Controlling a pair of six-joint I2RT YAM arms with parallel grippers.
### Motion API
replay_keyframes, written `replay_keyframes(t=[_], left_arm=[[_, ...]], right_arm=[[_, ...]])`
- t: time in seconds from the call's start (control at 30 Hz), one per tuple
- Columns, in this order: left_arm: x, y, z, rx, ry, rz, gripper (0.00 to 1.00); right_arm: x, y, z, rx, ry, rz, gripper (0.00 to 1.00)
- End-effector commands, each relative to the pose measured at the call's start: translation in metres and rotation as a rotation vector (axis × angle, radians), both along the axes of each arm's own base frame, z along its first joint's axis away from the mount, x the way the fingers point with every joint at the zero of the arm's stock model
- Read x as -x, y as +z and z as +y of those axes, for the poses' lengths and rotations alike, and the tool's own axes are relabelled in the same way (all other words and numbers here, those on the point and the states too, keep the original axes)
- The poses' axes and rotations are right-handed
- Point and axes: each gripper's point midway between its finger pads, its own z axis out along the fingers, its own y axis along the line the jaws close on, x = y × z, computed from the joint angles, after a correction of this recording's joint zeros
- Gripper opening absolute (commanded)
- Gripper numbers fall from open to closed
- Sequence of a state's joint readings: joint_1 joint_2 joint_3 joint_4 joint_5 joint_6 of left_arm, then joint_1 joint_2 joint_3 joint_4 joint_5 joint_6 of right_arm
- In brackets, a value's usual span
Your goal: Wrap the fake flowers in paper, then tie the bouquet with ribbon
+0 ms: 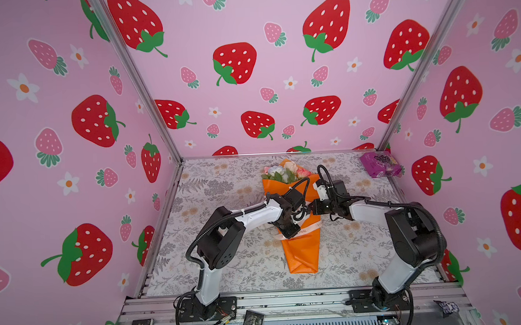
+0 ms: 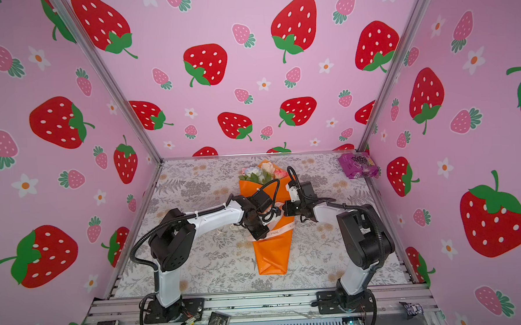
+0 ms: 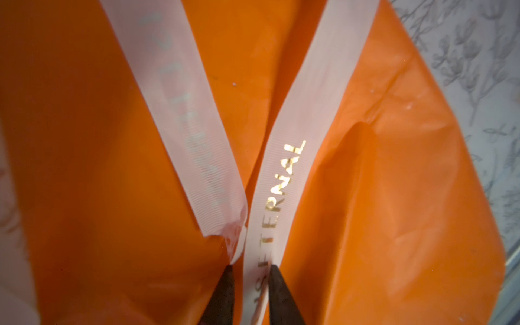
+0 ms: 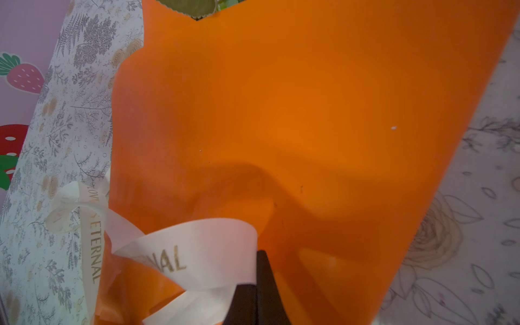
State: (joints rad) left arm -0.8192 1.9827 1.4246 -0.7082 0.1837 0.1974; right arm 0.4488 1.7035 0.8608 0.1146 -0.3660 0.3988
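Note:
The bouquet of fake flowers (image 1: 302,252) (image 2: 272,256) lies in the middle of the table in orange wrapping paper, with its rose heads (image 1: 283,171) towards the back wall. A white ribbon (image 1: 310,227) (image 3: 287,168) (image 4: 213,253) with gold lettering crosses its waist. My left gripper (image 1: 289,233) (image 2: 261,236) (image 3: 251,271) points down at that waist, and its two dark fingertips are closing on one ribbon strand between them. My right gripper (image 1: 309,210) (image 2: 284,209) (image 4: 256,278) hovers just right of the left one, over the wrap. It is shut, and a ribbon loop runs out from its fingers.
A small purple packet (image 1: 380,164) (image 2: 357,165) lies in the back right corner of the floral table (image 1: 227,261). Strawberry-print walls close in the left, back and right sides. A metal rail (image 1: 289,300) with both arm bases runs along the front.

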Motion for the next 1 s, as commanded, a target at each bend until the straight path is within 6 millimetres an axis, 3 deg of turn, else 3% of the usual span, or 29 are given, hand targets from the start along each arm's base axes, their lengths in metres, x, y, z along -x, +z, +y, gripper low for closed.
replay_keyframes(t=[0.0,0.1,0.27,0.5,0.67,0.8,0.97], left_arm=[[0.008,0.014,0.001,0.027,-0.03,-0.004,0.13],[0.009,0.023,0.0,0.041,-0.027,-0.008,0.0],[0.006,0.038,-0.002,0.068,-0.011,-0.033,0.0],[-0.014,0.061,-0.009,0.175,0.077,-0.101,0.0],[-0.033,0.064,-0.009,0.223,0.17,-0.072,0.0],[-0.042,0.059,-0.011,0.241,0.204,-0.045,0.0],[-0.052,0.051,-0.014,0.232,0.245,-0.013,0.0]], right_arm=[[0.0,0.011,-0.001,-0.019,-0.004,-0.017,0.0],[0.0,0.011,-0.001,-0.021,0.001,-0.017,0.0],[0.0,0.012,0.002,-0.031,0.024,-0.023,0.0],[0.016,0.011,0.008,-0.061,0.141,-0.01,0.0],[0.03,0.013,0.007,-0.07,0.208,0.004,0.0],[0.019,0.015,-0.011,-0.045,0.092,0.007,0.17],[0.014,0.042,-0.024,-0.077,-0.034,-0.031,0.39]])
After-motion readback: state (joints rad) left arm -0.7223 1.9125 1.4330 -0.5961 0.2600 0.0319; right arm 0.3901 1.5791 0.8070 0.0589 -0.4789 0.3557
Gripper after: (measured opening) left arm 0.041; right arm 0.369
